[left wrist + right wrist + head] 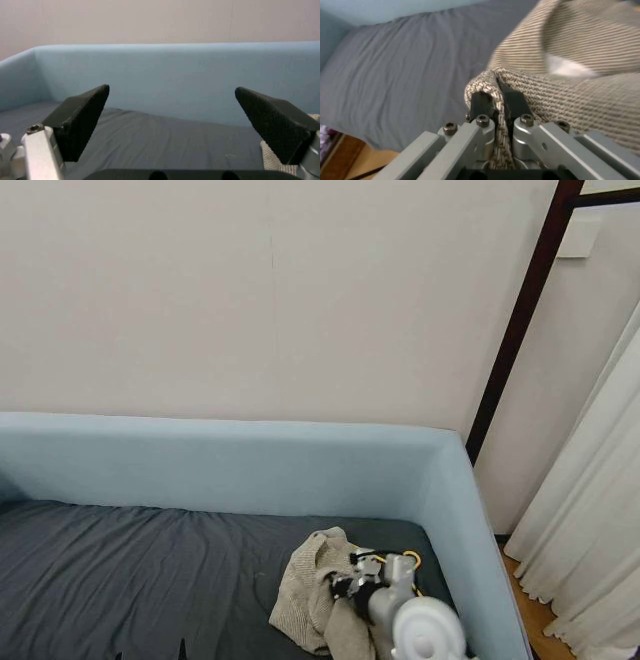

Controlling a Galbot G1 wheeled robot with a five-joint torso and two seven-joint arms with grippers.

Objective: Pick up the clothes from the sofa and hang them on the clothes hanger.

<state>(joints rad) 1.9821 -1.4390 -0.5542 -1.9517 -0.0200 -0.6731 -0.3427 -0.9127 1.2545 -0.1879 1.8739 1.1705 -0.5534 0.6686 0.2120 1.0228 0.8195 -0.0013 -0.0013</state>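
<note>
A beige knitted garment point(312, 595) lies bunched at the right end of the sofa's dark grey seat point(120, 580). My right gripper point(345, 582) is shut on a fold of it. In the right wrist view the garment point(580, 71) drapes over the two black fingers point(482, 104), which are pressed together with cloth point(501, 150) pinched between them. My left gripper point(172, 123) hovers open above the seat, facing the light blue backrest point(175, 78). A corner of the garment point(272, 159) peeks out beside one left finger point(272, 122).
The sofa has a light blue backrest point(220, 465) and right armrest point(470, 550). A dark clothes rack pole point(520, 320) rises against the wall to the right. White curtains point(600, 520) hang at the far right over a wooden floor point(525, 595).
</note>
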